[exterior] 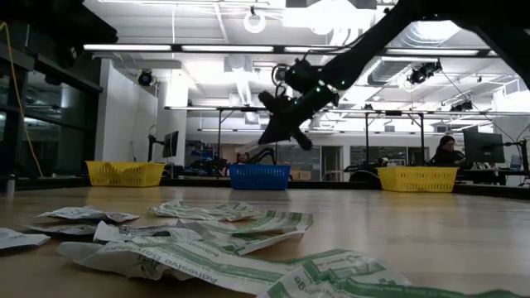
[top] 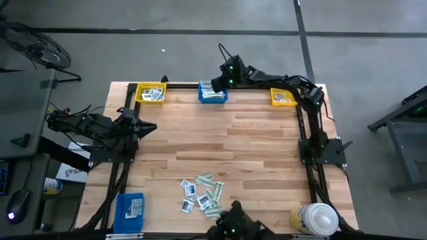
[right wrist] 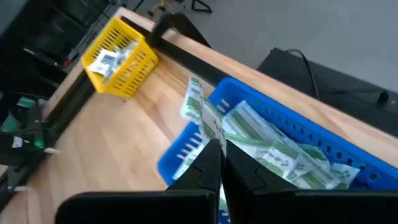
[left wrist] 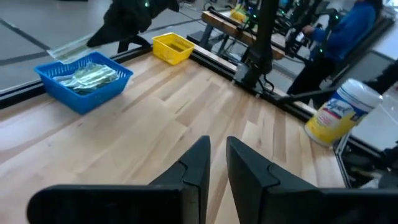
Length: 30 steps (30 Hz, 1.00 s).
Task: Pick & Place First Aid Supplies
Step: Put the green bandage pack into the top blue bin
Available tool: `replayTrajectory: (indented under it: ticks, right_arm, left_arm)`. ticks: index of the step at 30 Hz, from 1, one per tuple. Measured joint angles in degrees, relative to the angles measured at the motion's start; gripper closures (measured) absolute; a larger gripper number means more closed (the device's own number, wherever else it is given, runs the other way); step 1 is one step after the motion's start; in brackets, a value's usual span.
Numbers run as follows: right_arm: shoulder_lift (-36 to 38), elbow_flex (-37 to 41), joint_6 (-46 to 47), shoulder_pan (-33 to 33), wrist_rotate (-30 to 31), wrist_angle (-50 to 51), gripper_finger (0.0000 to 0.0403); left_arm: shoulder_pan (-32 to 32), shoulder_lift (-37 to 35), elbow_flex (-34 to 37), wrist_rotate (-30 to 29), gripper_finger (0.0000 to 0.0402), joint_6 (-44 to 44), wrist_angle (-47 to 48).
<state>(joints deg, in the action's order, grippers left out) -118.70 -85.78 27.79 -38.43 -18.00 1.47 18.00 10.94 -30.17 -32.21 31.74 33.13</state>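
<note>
Over the slotted blue plastic bin (right wrist: pixel 292 134), the right tool (right wrist: pixel 219 149) pinches a flat paper strip (right wrist: pixel 198 102).

A pale wooden plank table (top: pixel 253 143) carries two yellow bins (top: pixel 150 93) and a blue bin (top: pixel 213 95) along its far edge, a loose pile of first aid packets (top: pixel 202 193) near the front, a blue bin (top: pixel 129 209) at one front corner and a white-capped bottle (top: pixel 315 219) at the other.
</note>
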Motion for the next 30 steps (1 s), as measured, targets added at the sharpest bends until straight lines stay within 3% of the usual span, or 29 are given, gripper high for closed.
replayTrajectory:
  ticks: [17,30]
  right_arm:
    - [-1.11,0.33,1.2,-1.73,-2.07,7.33,0.0393]
    - [-0.91,0.33,3.55,-2.81,-5.06,7.65,0.024]
  left_arm:
    - [0.0,0.0,-0.02,-8.9,0.0348,4.79,0.45]
    - [0.0,0.0,-0.04,-7.92,0.0348,4.82,1.41]
